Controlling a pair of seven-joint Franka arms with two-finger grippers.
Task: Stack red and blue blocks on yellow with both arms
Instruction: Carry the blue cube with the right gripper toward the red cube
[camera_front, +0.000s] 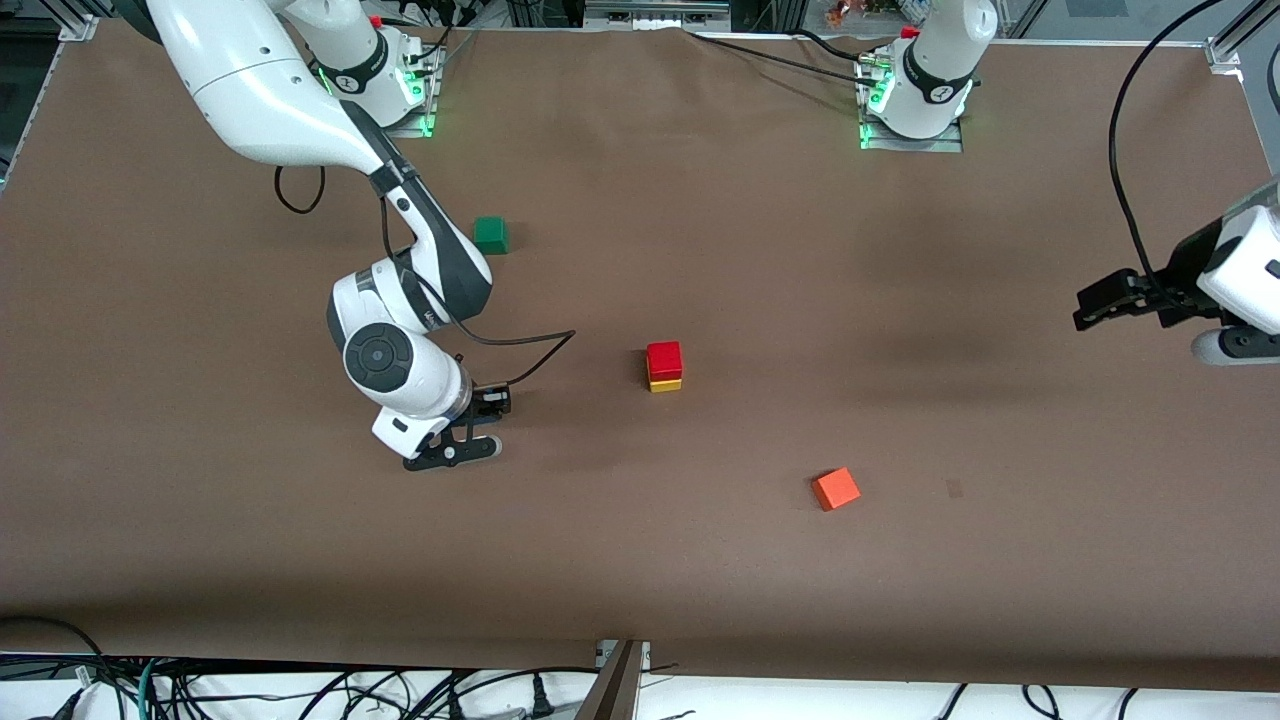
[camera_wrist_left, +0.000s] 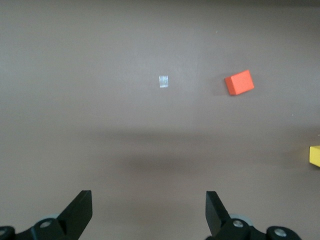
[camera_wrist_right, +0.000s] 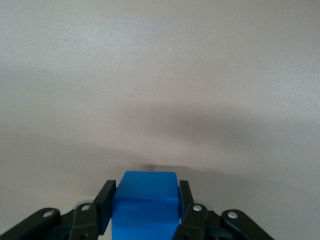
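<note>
The red block (camera_front: 664, 358) sits on the yellow cube (camera_front: 665, 384) near the middle of the table. My right gripper (camera_front: 455, 452) is shut on the blue block (camera_wrist_right: 145, 202), low over the table, beside the stack toward the right arm's end. The blue block is hidden in the front view. In the right wrist view my right gripper (camera_wrist_right: 145, 200) has one finger on each side of the block. My left gripper (camera_front: 1085, 310) is open and empty, up over the left arm's end of the table. The left wrist view shows my left gripper (camera_wrist_left: 149, 210) wide open and an edge of the yellow cube (camera_wrist_left: 315, 155).
A green cube (camera_front: 490, 235) lies nearer the robots' bases than the right arm's wrist. An orange cube (camera_front: 835, 489) lies nearer the front camera than the stack and also shows in the left wrist view (camera_wrist_left: 239, 82). A small tape mark (camera_front: 955, 488) is beside it.
</note>
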